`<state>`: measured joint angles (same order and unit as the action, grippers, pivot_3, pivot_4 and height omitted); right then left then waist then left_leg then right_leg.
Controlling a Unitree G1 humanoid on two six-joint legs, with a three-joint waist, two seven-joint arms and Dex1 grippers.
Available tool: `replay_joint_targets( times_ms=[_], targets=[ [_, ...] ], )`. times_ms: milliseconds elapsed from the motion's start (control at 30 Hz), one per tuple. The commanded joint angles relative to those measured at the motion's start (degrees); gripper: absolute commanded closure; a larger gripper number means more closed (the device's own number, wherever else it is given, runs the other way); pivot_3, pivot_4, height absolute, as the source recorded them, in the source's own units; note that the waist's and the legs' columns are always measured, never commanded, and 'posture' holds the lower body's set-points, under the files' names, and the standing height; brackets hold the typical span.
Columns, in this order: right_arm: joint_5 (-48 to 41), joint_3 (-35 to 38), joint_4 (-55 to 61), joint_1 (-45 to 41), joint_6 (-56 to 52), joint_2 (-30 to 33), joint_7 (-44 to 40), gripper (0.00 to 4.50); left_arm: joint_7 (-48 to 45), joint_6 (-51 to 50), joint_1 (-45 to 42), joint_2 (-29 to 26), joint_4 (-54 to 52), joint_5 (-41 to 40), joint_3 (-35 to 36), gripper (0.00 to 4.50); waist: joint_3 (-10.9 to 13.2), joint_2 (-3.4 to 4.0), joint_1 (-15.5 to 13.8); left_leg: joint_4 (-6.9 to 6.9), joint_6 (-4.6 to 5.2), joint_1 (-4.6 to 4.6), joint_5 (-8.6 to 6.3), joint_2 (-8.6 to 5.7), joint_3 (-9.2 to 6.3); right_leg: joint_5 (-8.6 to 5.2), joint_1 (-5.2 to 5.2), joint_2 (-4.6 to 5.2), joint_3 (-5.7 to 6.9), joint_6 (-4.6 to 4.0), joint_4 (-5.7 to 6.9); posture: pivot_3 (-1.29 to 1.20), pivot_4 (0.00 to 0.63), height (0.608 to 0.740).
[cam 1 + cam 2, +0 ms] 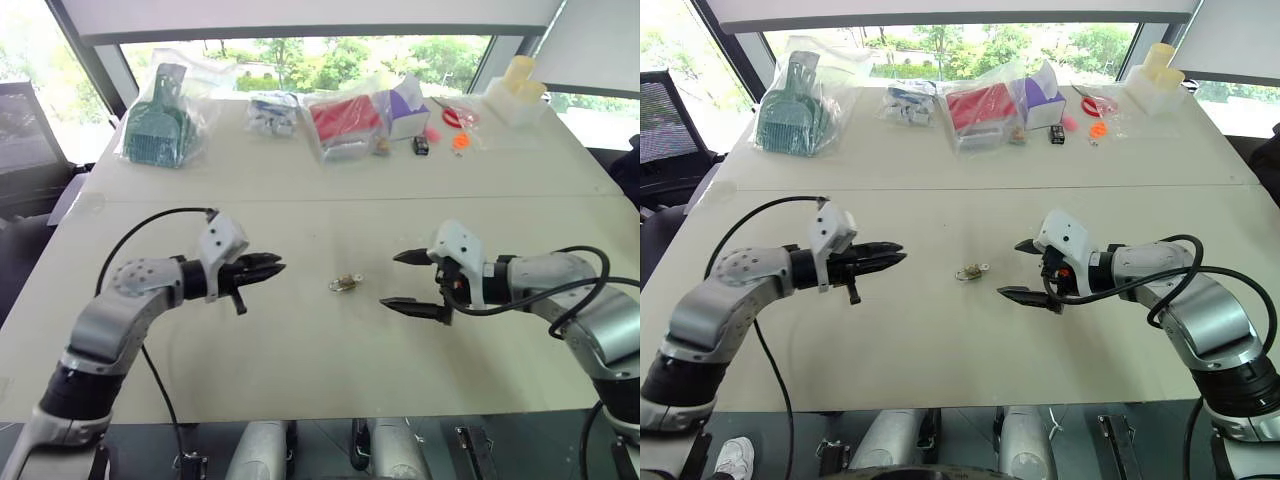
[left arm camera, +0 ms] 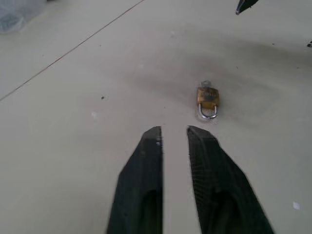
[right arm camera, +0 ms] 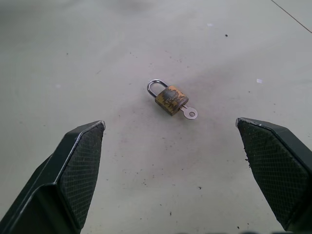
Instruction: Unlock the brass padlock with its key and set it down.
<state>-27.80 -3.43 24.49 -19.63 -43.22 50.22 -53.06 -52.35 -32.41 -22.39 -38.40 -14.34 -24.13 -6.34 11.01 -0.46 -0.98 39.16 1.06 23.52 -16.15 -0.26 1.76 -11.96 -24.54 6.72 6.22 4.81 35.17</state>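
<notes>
The brass padlock [image 3: 170, 100] lies flat on the pale table [image 1: 330, 370], midway between my two grippers, touched by neither. The key [image 3: 189, 113] sticks out of its bottom end, and the silver shackle [image 3: 155, 87] loops out of the other end. My left gripper [image 1: 275, 267] hovers to the padlock's left and points at it; its fingers [image 2: 148, 161] stand a narrow gap apart with nothing between them. To the padlock's right, my right gripper [image 1: 393, 280] is wide open and empty, aimed at the lock.
Along the table's far side lie a bagged green scoop [image 1: 160, 120], a bagged red packet [image 1: 345, 120], a purple box [image 1: 405, 105], red scissors [image 1: 455, 115] and a white container [image 1: 515, 95]. A seam [image 1: 350, 198] crosses the table behind the padlock.
</notes>
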Motion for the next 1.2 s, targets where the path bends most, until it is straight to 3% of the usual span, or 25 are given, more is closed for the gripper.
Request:
replay_joint_targets(
  times_ms=[33, 167, 500, 1000, 1100, 1200],
  targets=[
    [0.2, 1.0, 1.5, -0.1, 0.9, -0.5, 0.8, 0.00, -2.3, 2.0, -2.9, 2.0, 2.7, 2.2, -4.3, 1.82, 0.0, 0.00, 0.1, 0.00, 0.00, 0.00, 0.00, 0.00, 0.00, 0.00, 0.00, 0.00, 0.00, 0.00, 0.00, 0.00, 0.150, 0.740],
    [0.0, 1.6, 2.6, 0.9, 0.5, -0.5, 2.0, 0.00, -3.0, 6.1, -3.3, 4.3, 5.7, 6.4, -8.5, 0.10, 0.0, -0.01, 0.2, 0.00, 0.00, -0.01, 0.00, 0.00, 0.01, 0.01, 0.00, -0.01, 0.00, 0.01, 0.03, 0.00, 0.150, 0.740],
    [-1.5, 4.8, 7.9, 5.9, -2.1, -0.3, 6.1, 0.00, 2.1, 15.2, -6.2, 15.4, 17.5, 15.7, -14.0, 0.10, 0.0, -0.02, -1.2, 0.06, 0.01, -0.03, 0.01, 0.02, 0.00, 0.02, 0.03, -0.02, -0.01, 0.01, 0.06, 0.00, 0.150, 0.740],
    [-1.3, 5.6, 8.9, 6.7, -2.2, -0.2, 8.5, 0.00, 4.6, 22.0, -8.8, 22.3, 28.0, 21.9, -15.1, 0.10, -0.1, -0.04, -1.5, 0.11, 0.02, -0.04, 0.01, 0.01, -0.01, 0.02, 0.08, 0.00, -0.01, 0.00, 0.07, 0.00, 0.150, 0.740],
    [-1.1, 5.3, 8.5, 6.4, -1.9, -0.2, 8.6, 0.00, 4.4, 22.1, -8.2, 22.6, 27.7, 21.9, -14.9, 0.87, -0.1, -0.04, -1.4, 0.11, 0.02, -0.05, 0.01, 0.01, -0.01, 0.02, 0.08, 0.00, -0.01, 0.00, 0.07, 0.00, 0.150, 0.740],
    [-0.8, 5.0, 8.3, 6.2, -1.6, -0.3, 8.6, 0.00, 4.2, 22.1, -7.4, 22.7, 27.1, 21.9, -14.9, 2.25, -0.1, -0.04, -1.3, 0.11, 0.02, -0.05, 0.01, 0.01, -0.01, 0.02, 0.08, 0.00, -0.01, 0.01, 0.07, 0.00, 0.150, 0.740]
  ],
)
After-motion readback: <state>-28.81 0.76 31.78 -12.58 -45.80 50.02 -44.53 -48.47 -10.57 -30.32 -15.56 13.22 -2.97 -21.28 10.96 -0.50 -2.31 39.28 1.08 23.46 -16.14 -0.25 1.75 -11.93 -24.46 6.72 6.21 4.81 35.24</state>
